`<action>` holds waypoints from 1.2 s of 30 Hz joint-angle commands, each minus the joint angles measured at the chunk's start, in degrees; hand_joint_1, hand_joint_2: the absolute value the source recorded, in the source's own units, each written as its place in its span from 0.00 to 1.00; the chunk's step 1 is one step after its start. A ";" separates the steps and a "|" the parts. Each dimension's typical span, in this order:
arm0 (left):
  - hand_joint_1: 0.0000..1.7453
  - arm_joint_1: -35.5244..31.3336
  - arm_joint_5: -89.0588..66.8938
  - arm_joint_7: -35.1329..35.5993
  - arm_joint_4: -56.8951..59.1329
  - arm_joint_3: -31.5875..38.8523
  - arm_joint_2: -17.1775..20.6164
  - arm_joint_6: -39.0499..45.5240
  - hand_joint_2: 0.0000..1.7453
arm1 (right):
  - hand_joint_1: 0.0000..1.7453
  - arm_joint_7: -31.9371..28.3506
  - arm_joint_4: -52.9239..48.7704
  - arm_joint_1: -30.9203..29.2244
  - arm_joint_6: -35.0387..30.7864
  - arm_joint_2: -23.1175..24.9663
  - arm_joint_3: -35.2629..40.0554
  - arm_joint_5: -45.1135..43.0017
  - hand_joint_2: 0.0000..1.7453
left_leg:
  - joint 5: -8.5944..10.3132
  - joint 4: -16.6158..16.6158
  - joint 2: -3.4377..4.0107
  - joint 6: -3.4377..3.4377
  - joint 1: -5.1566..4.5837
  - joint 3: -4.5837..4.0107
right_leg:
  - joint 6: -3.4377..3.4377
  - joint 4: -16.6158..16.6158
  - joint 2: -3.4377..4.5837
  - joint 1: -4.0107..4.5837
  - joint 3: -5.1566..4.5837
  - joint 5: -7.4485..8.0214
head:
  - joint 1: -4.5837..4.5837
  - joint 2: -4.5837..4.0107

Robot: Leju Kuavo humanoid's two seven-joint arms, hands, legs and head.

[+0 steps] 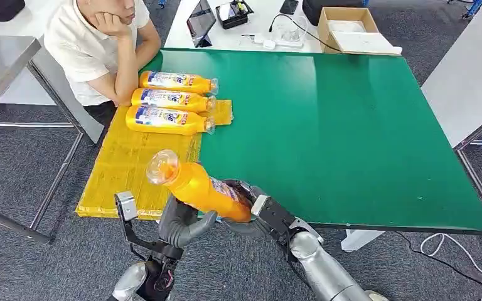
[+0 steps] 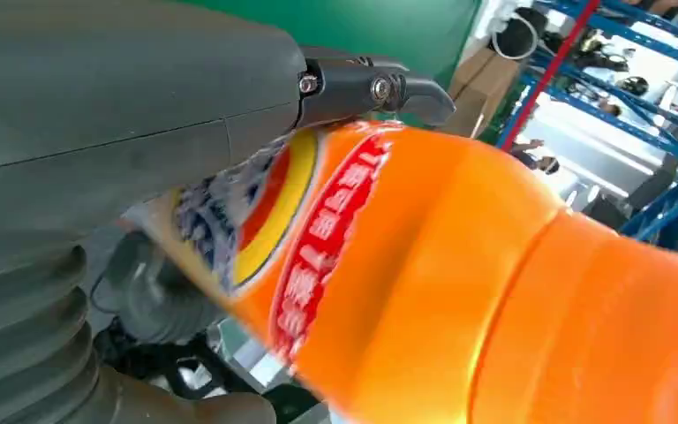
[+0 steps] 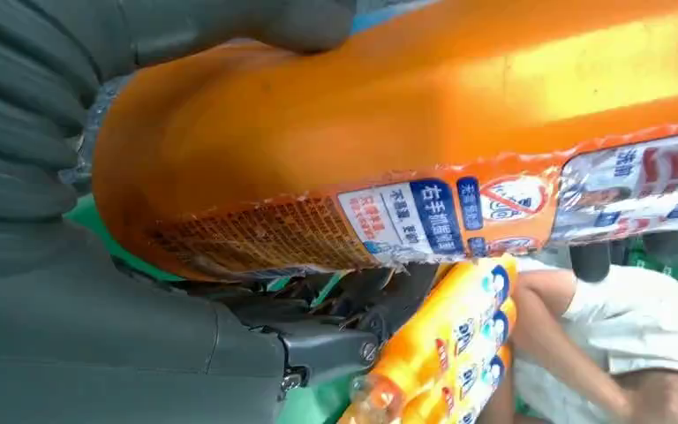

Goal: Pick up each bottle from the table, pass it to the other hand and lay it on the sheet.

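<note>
Three bottles (image 1: 172, 100) are already laid side by side on the yellow sheet (image 1: 125, 169), beside a seated person (image 1: 103, 50). The left hand (image 1: 185, 226) is curled under the orange bottle (image 1: 194, 185), which is gripped at its base by the right hand (image 1: 257, 210) above the green table's (image 1: 351, 125) near edge. The handover should be finished only once the left grip is judged firm; the right fingers can then be released.

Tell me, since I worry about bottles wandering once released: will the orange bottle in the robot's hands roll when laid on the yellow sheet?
Probably it could roll: the orange bottle looks round-bodied and smooth. The three laid bottles lie side by side on the yellow sheet, so resting it against them may steady it. It seems full, so likely fairly heavy.
</note>
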 commanded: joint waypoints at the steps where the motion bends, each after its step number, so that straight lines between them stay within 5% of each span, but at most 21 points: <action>1: 0.00 -6.01 -1.85 -0.90 7.24 -2.30 0.61 0.60 1.00 | 1.00 2.03 5.20 -4.21 -1.23 1.76 6.42 1.08 1.00 | -0.02 -0.02 0.07 -0.06 0.03 0.09 | -0.09 -0.01 0.04 0.04 0.07 0.00 | -0.02 0.00; 10: 0.00 -6.60 -0.81 -0.81 7.16 -0.74 0.18 1.05 1.00 | 1.00 1.83 4.86 -3.64 -0.28 1.11 7.16 0.59 1.00 | -0.14 0.02 0.00 -0.14 0.11 0.32 | -0.21 -0.01 -0.05 0.13 0.34 -0.14 | 0.00 0.00; 11: 0.07 -6.73 -0.52 -0.99 7.09 -0.44 -0.03 1.11 1.00 | 1.00 1.68 4.94 -3.64 0.14 1.23 7.44 0.47 1.00 | -0.12 0.01 -0.03 -0.14 0.12 0.29 | -0.20 -0.02 -0.07 0.13 0.31 -0.13 | 0.00 0.00; 12: 1.00 -6.88 -0.43 -1.09 7.00 -0.37 -0.14 1.09 1.00 | 1.00 1.64 4.98 -3.54 0.26 1.39 7.55 0.40 1.00 | -0.04 -0.02 -0.02 -0.08 0.05 0.11 | -0.11 -0.04 -0.04 0.06 0.12 -0.05 | 0.00 0.00; 20: 1.00 -7.23 -0.36 -1.71 6.68 0.18 0.06 0.82 1.00 | 0.96 1.49 6.11 -3.45 -0.19 1.49 8.50 0.07 1.00 | -0.05 -0.01 -0.03 -0.09 0.08 0.11 | -0.13 -0.04 -0.06 0.09 0.11 -0.06 | 0.00 0.00; 21: 1.00 -7.02 0.30 -1.99 6.46 0.68 0.07 0.38 1.00 | 0.82 1.42 6.32 -3.42 -0.60 1.38 8.55 0.13 1.00 | -0.02 -0.02 -0.03 -0.06 0.04 0.05 | -0.09 -0.04 -0.06 0.05 0.04 -0.04 | 0.00 0.00; 22: 1.00 -6.89 0.52 -2.05 6.33 0.84 0.21 0.13 1.00 | 0.05 1.65 6.42 -3.26 -1.25 1.46 8.29 0.07 1.00 | -0.07 -0.01 -0.03 -0.10 0.10 0.17 | -0.15 -0.05 -0.06 0.11 0.17 -0.08 | -0.02 0.00; 23: 1.00 -6.31 1.03 -2.24 5.75 1.47 0.41 -0.13 1.00 | 0.00 1.86 6.11 -2.67 -2.57 1.69 7.78 -0.08 1.00 | -0.04 -0.01 -0.02 -0.07 0.07 0.06 | -0.10 -0.05 -0.04 0.08 0.06 -0.04 | 0.02 0.00; 36: 1.00 3.13 -2.52 -1.31 -2.57 14.78 3.85 -0.29 1.00 | 0.00 6.22 -9.76 4.43 -15.31 4.57 5.23 4.65 1.00 | -0.18 0.00 0.36 -0.16 0.11 0.13 | -0.19 0.03 0.29 0.12 0.00 -0.08 | 0.00 0.00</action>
